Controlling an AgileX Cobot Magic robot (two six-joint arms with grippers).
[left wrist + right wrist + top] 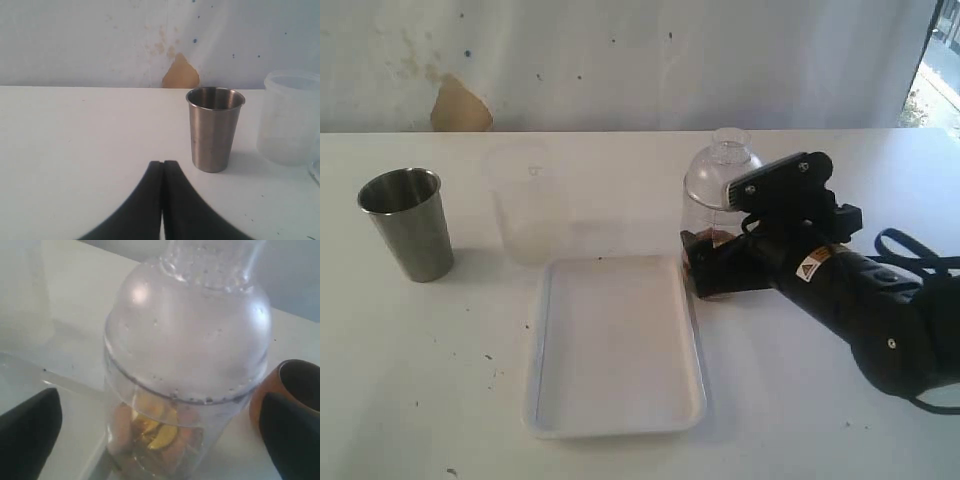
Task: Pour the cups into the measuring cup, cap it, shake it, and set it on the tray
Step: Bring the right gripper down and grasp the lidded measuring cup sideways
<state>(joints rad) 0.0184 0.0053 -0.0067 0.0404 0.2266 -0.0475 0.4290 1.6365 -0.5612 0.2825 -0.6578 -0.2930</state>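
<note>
The measuring cup [706,214] stands just right of the tray's far right corner with a clear dome lid [724,162] on it. Yellow and brown pieces lie at its bottom [165,437]. My right gripper [160,440] is open, one finger [30,432] on each side of the cup's lower part, neither touching it. The brown wooden cup [272,390] stands right beside the measuring cup, close to the other finger. The steel tumbler [408,222] stands upright at the far left. My left gripper [163,165] is shut and empty, high over the table a little short of the tumbler [215,127].
A cloudy translucent container [525,205] stands between the tumbler and the measuring cup, behind the tray's far left corner. The right arm [860,300] lies low across the table's right side. A wall closes off the table's far edge.
</note>
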